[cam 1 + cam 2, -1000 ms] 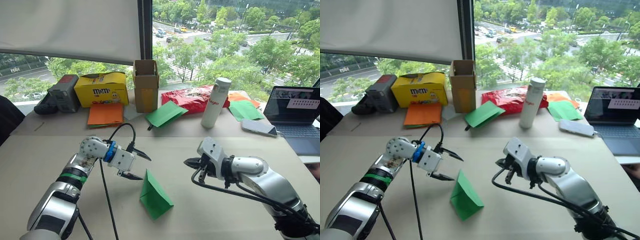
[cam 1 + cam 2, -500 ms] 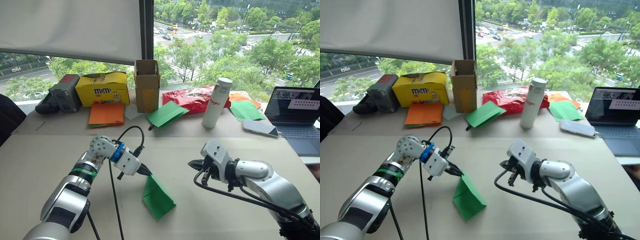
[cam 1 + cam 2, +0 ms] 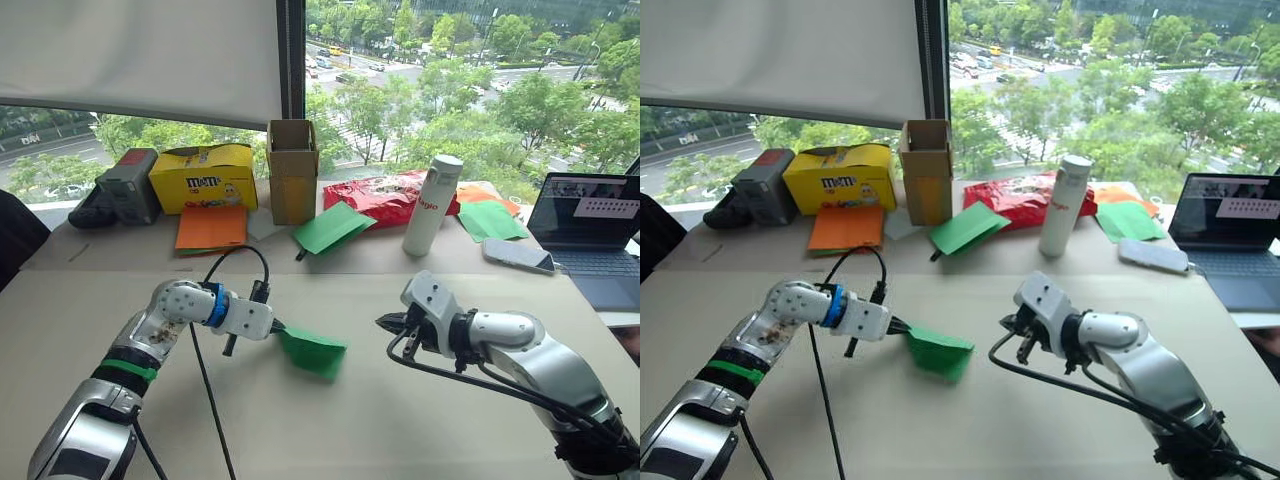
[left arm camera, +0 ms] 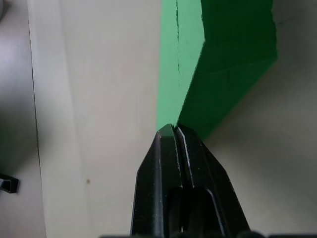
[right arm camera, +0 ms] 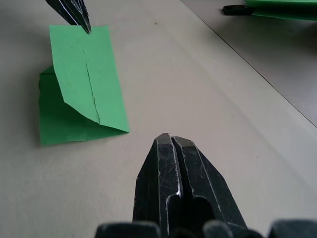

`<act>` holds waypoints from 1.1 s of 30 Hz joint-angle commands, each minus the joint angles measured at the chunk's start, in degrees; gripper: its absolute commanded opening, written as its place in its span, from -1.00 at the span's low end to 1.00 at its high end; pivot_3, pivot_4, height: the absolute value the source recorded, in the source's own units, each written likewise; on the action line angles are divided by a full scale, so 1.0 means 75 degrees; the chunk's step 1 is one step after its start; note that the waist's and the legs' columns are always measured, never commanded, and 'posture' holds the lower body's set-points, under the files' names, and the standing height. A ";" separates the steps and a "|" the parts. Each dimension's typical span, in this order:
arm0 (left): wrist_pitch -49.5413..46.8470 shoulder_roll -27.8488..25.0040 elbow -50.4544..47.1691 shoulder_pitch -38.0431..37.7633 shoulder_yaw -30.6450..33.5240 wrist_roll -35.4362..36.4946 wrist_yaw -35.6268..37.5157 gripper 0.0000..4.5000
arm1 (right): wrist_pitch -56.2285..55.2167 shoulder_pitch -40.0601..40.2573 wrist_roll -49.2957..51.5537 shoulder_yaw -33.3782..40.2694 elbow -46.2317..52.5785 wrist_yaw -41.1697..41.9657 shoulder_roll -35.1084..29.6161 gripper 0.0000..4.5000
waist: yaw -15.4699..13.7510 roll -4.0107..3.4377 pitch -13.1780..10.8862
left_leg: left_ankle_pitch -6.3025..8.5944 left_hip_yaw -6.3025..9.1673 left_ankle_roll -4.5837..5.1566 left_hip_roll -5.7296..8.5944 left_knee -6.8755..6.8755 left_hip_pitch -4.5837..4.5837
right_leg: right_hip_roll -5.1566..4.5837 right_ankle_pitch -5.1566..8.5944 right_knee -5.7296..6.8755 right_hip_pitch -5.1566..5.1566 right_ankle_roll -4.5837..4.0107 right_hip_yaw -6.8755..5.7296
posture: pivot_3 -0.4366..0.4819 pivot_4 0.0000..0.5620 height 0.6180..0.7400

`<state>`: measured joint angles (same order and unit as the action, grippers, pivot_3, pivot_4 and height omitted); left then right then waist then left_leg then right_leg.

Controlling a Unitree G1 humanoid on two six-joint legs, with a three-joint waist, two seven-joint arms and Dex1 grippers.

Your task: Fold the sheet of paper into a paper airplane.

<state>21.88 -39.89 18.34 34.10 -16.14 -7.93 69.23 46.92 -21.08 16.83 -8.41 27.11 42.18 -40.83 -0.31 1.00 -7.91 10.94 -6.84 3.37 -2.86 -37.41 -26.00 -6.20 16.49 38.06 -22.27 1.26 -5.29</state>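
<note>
1. While the sheet of paper (image 3: 312,350) sits mid-table between the two arms, already folded into a layered green wedge, the left gripper (image 3: 276,327) has its fingers pressed together on the wedge's left tip, with one flap raised off the table (image 3: 420,440).
2. Just right of the paper and apart from it, the right gripper (image 3: 384,323) hovers with its fingers pressed together on nothing, pointing at the wedge.
3. The likely trouble, as I judge it: the pinch takes only a small corner, so a pull or twist could tear the thin sheet along its crease, or let it slip and spring open. With the right gripper not pinning the lower layers, a tug could drag the whole wedge across the table instead of folding it.
4. How many layers the left fingers grip is hidden beneath the flap, and the fold lines underneath cannot be made out.
5. Far across the table lie orange paper sheets (image 3: 211,228), spare green sheets (image 3: 330,229), a cardboard box (image 3: 292,171), a white bottle (image 3: 430,205) and a laptop (image 3: 590,225) cut off at the right edge.
</note>
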 commanded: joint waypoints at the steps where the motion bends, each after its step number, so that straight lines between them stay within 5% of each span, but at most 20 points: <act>1: -0.1201 -0.0008 -0.1455 -0.0698 0.0165 0.0139 -0.0316 -0.99 | -0.0266 -0.0205 -0.0046 0.0059 0.0025 0.0035 -0.0017 -1.00 | -0.0015 -0.0001 -0.0001 | -0.0002 0.0000 -0.0003 0.0000 0.0000 0.0000 | 0.0000 0.0000 0.0000 0.0001 0.0000 -0.0001 | -0.05 -0.47 1.00; 10: -0.2253 0.0003 -0.2327 -0.1422 0.0319 0.0296 -0.0797 -0.99 | -0.0604 -0.0350 -0.0017 -0.0152 -0.0136 0.0339 0.0041 -1.00 | -0.0031 -0.0001 -0.0001 | -0.0006 -0.0002 -0.0010 0.0002 0.0000 0.0001 | -0.0002 0.0000 0.0000 0.0001 0.0000 0.0001 | -0.05 -0.47 1.00; 18: -0.2922 -0.0347 -0.2585 -0.1596 0.1106 0.2138 0.0143 0.15 | -0.1127 -0.0258 0.0242 -0.0096 -0.0095 0.0911 0.0072 -1.00 | -0.0029 -0.0001 -0.0001 | -0.0010 -0.0002 -0.0017 0.0000 0.0000 0.0001 | -0.0001 0.0000 0.0000 0.0000 0.0000 0.0000 | -0.05 -0.47 1.00; 24: -0.3865 -0.0650 -0.2446 -0.1548 0.2064 0.3450 0.0440 0.99 | -0.2515 0.0236 -0.0464 -0.0620 -0.0100 0.1493 -0.0295 -0.16 | -0.0033 -0.0003 -0.0002 | -0.0011 0.0000 -0.0018 0.0001 0.0000 0.0001 | -0.0004 0.0000 -0.0002 0.0002 0.0000 -0.0001 | -0.05 -0.47 1.00; 33: -0.4716 -0.0413 -0.2383 -0.1278 0.2321 0.3766 -0.0217 0.99 | -0.4556 0.0023 -0.1599 -0.1291 -0.1301 0.1410 0.0247 -0.16 | -0.0030 -0.0002 -0.0003 | -0.0045 -0.0003 -0.0074 0.0003 -0.0002 0.0005 | -0.0001 0.0002 0.0001 0.0003 0.0003 0.0000 | -0.05 -0.47 1.00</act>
<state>-13.10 -42.86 0.86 23.05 -0.22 19.70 68.73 15.63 -19.91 5.51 -18.13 17.27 52.41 -39.09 -0.54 0.99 -7.93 10.60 -6.86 2.81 -2.84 -37.42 -25.97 -6.21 16.50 38.07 -22.25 1.28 -5.29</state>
